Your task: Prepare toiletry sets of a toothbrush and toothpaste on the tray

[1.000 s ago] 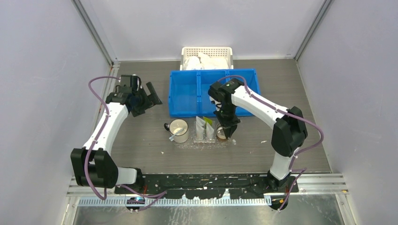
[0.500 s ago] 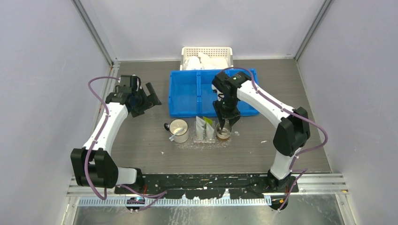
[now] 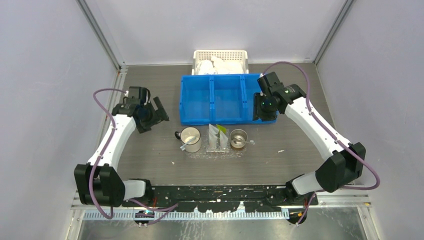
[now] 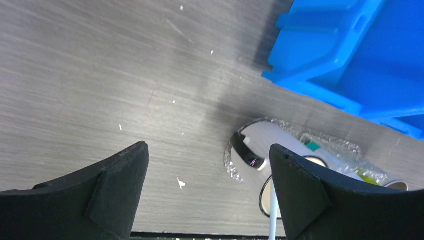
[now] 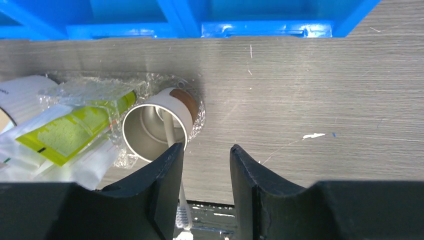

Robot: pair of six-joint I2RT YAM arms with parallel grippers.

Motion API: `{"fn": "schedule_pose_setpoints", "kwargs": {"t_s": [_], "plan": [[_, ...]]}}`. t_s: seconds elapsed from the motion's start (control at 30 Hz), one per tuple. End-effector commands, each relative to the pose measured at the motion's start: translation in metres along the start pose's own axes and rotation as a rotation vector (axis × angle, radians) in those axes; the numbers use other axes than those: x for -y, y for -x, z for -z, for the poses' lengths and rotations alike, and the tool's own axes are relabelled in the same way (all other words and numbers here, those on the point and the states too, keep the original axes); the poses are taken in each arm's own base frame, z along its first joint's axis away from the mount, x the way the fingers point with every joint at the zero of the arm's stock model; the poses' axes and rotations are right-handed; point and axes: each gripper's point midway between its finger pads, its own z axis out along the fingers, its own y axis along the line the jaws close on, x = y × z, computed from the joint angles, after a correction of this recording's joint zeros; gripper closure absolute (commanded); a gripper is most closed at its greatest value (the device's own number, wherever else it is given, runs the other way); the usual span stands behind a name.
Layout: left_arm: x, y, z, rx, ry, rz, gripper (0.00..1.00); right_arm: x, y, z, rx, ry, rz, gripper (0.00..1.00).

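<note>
The clear tray [image 3: 214,154] lies in front of the blue bin and holds three cups. A white toothbrush [image 3: 186,146] leans in the white mug [image 3: 190,138]. Toothpaste tubes [image 3: 218,134], one green-yellow [image 5: 75,127], stand in the middle cup. Another toothbrush [image 5: 170,131] rests in the metal cup [image 3: 238,138], its head pointing out over the rim. My right gripper [image 3: 260,107] hovers by the bin's right end, open, nothing between its fingers [image 5: 172,165]. My left gripper [image 3: 156,112] is open left of the bin, well apart from the mug [image 4: 272,142].
The blue three-compartment bin [image 3: 226,98] stands behind the tray. A white perforated basket [image 3: 220,59] with white items sits against the back wall. Small white scraps [image 5: 314,135] dot the grey table. Side walls close in left and right.
My right gripper opened, left the toothbrush in the metal cup, and pulled back and right to the bin's right end. The left gripper shifted slightly forward.
</note>
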Motion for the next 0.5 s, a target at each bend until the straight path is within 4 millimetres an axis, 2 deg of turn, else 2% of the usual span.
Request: {"fn": "schedule_pose_setpoints", "kwargs": {"t_s": [0.0,0.1,0.17,0.27,0.47], "plan": [[0.000,-0.020,0.006,-0.034,-0.050,0.030,0.11,-0.002,0.014,-0.003,0.084,0.037,-0.046,0.55],[0.010,-0.036,0.000,-0.102,-0.111,0.062,0.17,-0.003,0.009,-0.005,0.081,0.060,-0.048,0.55],[0.019,-0.042,-0.004,-0.124,-0.153,0.074,0.26,-0.003,0.007,-0.005,0.081,0.066,-0.046,0.55],[0.023,-0.050,-0.009,-0.141,-0.159,0.082,0.34,0.000,0.006,-0.002,0.086,0.068,-0.042,0.55],[0.022,-0.060,-0.024,-0.171,-0.129,0.081,0.36,0.023,0.013,-0.004,0.104,-0.021,-0.054,0.55]]}}
